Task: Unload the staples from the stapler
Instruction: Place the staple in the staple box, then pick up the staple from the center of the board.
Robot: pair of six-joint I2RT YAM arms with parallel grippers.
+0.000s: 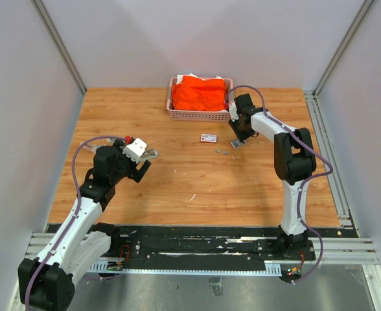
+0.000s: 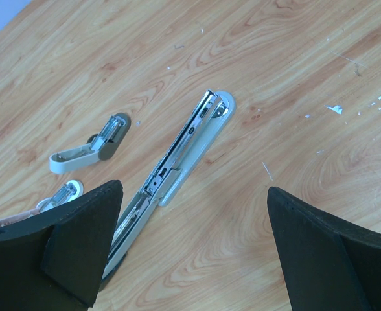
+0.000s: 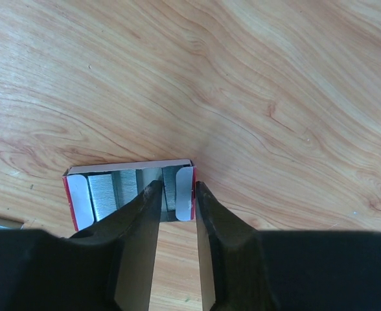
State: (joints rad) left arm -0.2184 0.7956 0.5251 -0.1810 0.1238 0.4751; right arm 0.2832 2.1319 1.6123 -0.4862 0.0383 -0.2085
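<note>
An opened-flat silver stapler [image 2: 184, 146] lies on the wood just ahead of my left gripper [image 2: 194, 188], whose jaws stand wide open and empty; from above the stapler [image 1: 150, 154] sits by that gripper [image 1: 140, 168]. Loose staples [image 2: 335, 109] are scattered as tiny bits, and a few [image 1: 221, 152] lie mid-table. My right gripper [image 3: 177, 184] is narrowed over the right end of an open staple box [image 3: 77, 201] with red sides. One finger is inside, the other against the outer wall, with a white flap and a staple strip between them. From above, this gripper [image 1: 238, 139] is low at the table.
Two small staplers [image 2: 90, 146] [image 2: 61, 194] lie left of the big one. A small white box with a red label [image 1: 208, 137] sits mid-table. A pink basket [image 1: 197, 118] holding orange cloth [image 1: 200, 94] stands at the back. A short staple strip [image 3: 2, 222] lies left of the open box.
</note>
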